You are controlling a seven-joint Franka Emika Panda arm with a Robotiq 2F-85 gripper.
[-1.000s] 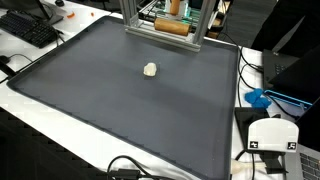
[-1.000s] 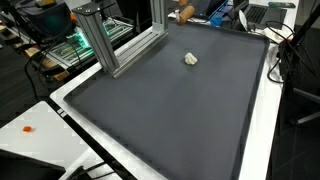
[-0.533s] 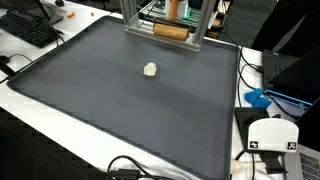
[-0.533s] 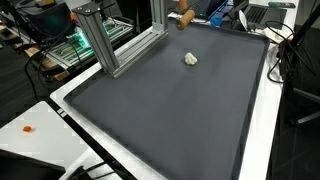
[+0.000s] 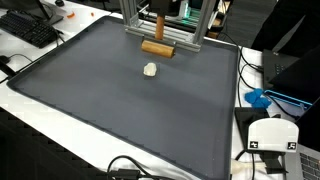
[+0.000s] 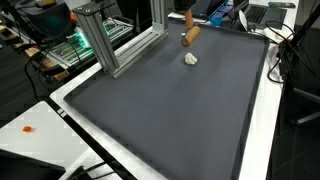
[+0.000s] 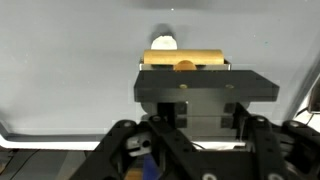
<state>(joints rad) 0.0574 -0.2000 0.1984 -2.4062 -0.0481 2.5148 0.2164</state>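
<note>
A wooden cylinder on an upright wooden stem (image 5: 157, 47) hangs just above the far part of a dark grey mat (image 5: 120, 110); it also shows in the other exterior view (image 6: 190, 34). A small white lump (image 5: 150, 70) lies on the mat a short way in front of it (image 6: 191, 59). In the wrist view my gripper (image 7: 205, 85) shows as a black block, with the cylinder (image 7: 186, 59) right beyond it and the lump (image 7: 163, 42) past that. The gripper seems shut on the tool's stem. The gripper shows at the top edge of both exterior views.
An aluminium frame (image 5: 190, 25) stands at the mat's far edge (image 6: 100, 45). A keyboard (image 5: 30, 28) lies off one corner. A white device (image 5: 270, 135), a blue item (image 5: 258, 98) and cables lie beside the mat. Electronics (image 6: 60, 45) sit beyond the frame.
The wooden cylinder has come forward from the frame and down onto the mat side, closer to the white lump. The lump has not moved.
</note>
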